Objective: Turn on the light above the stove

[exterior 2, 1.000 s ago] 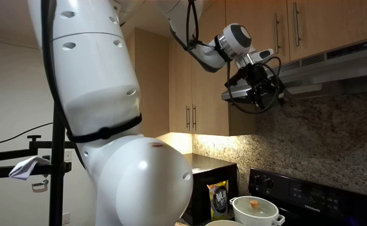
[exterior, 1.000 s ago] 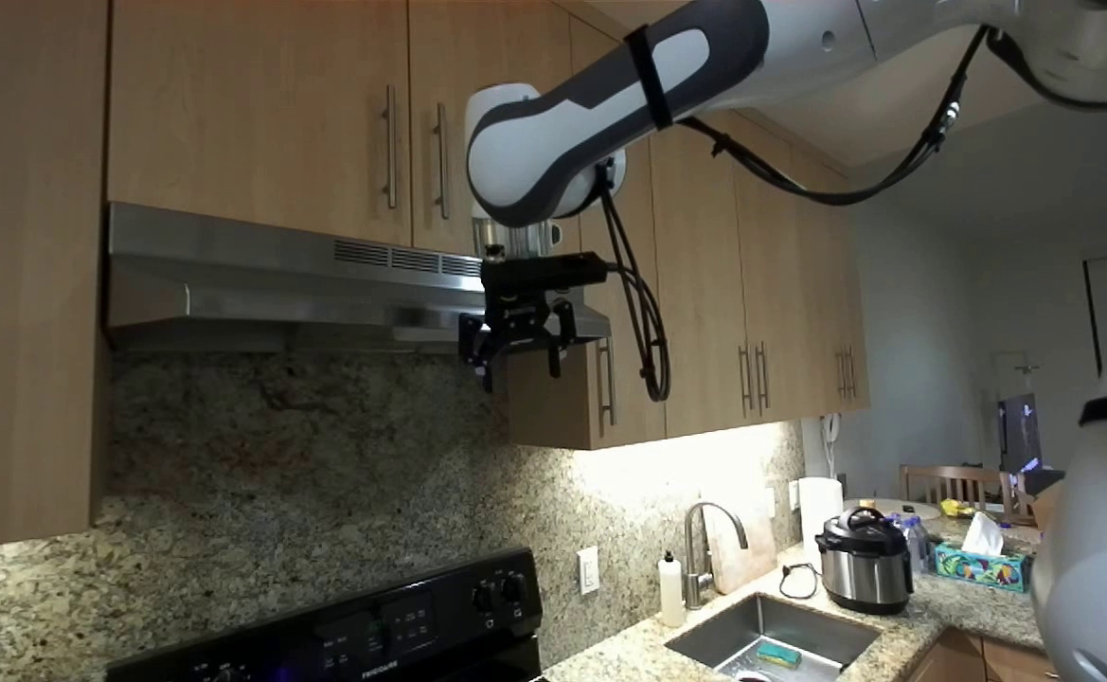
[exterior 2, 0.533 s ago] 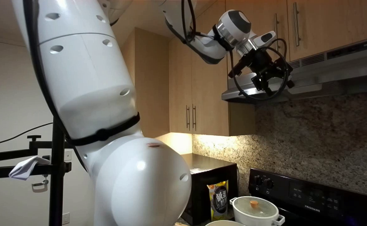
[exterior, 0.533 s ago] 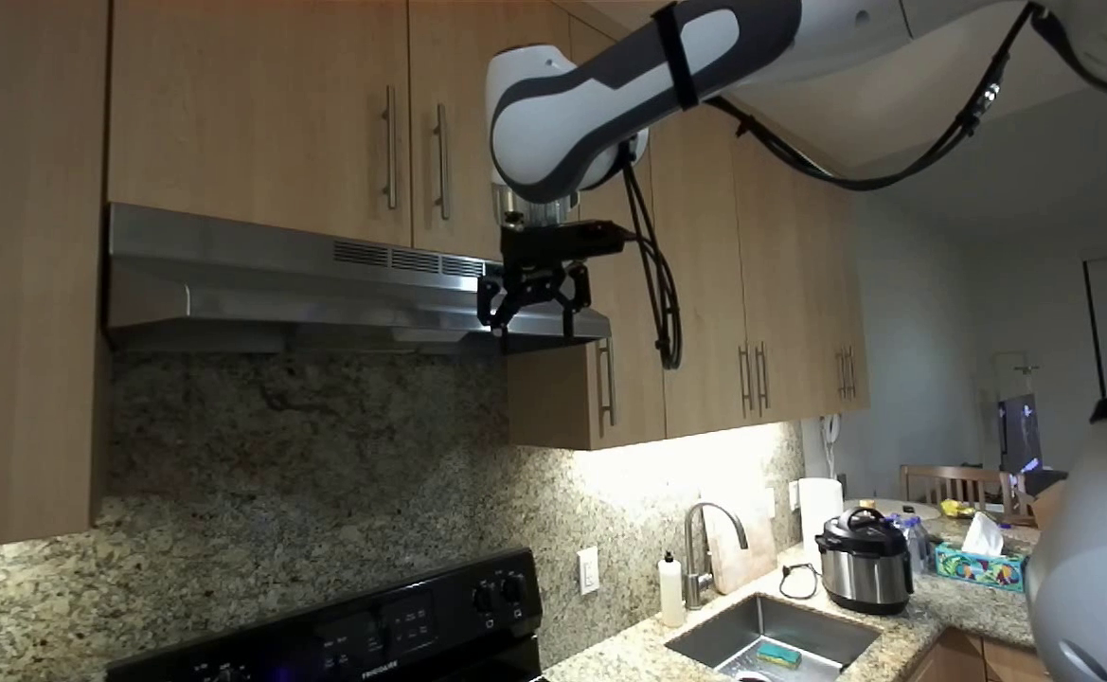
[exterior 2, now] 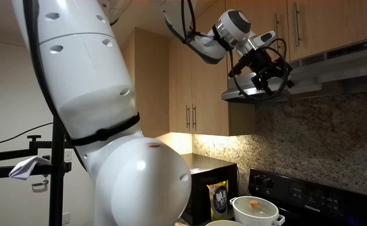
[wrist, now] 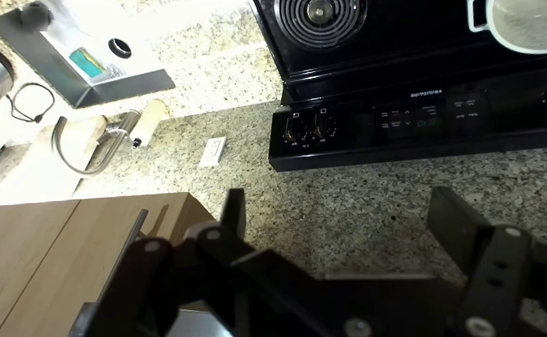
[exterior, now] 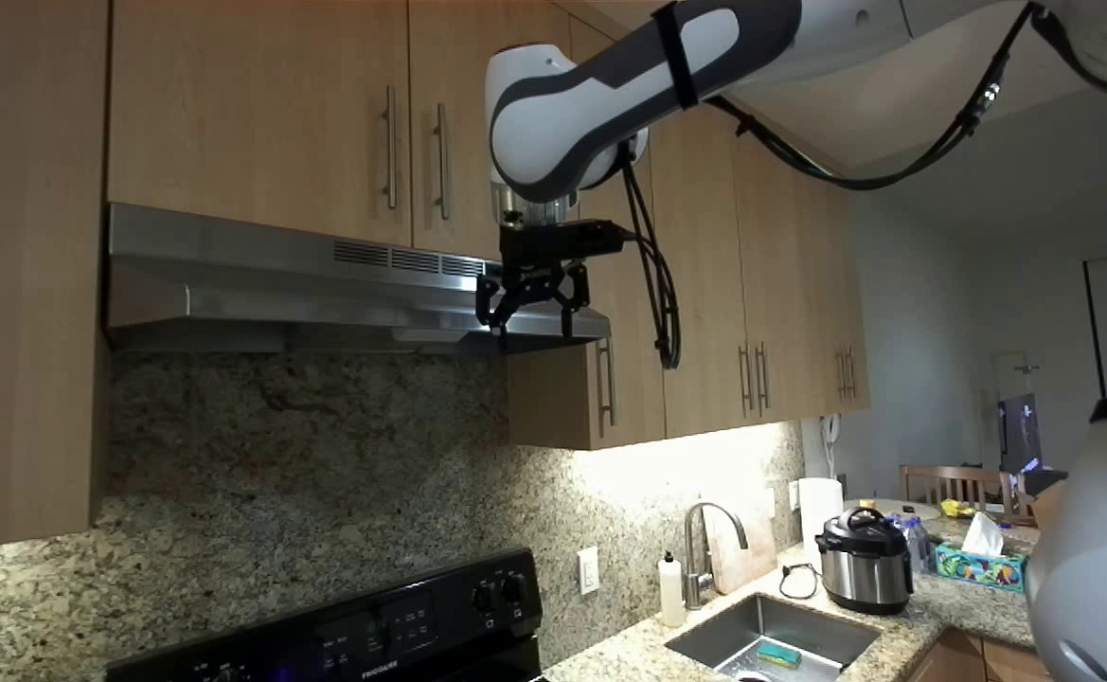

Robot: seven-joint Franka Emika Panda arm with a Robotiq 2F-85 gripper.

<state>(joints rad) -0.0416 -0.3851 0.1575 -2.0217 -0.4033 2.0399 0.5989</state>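
The steel range hood (exterior: 269, 284) is mounted under the wooden cabinets, above the black stove (exterior: 373, 635). The hood (exterior 2: 337, 72) has a dark control strip (exterior 2: 353, 48) on its front face. A pale panel (exterior 2: 305, 89) shows on its underside, and the wall below it is dim. My gripper (exterior: 535, 332) is open and empty, pointing down in front of the hood's end near the sink. In an exterior view the gripper (exterior 2: 280, 87) overlaps the hood front; I cannot tell if they touch. In the wrist view the open fingers (wrist: 341, 201) frame bare granite wall.
Cabinet handles (exterior: 441, 161) stick out above the hood. A lower-hanging cabinet (exterior: 553, 398) stands beside the hood's end. A white lidded pot (exterior 2: 255, 212) sits on the stove, near a black microwave (exterior 2: 213, 169). A sink (exterior: 771, 630) lies to the side.
Between one second and half a second ago, my gripper rose from below the hood's lower edge to in front of its face. Since then it has hardly moved. It stays open.
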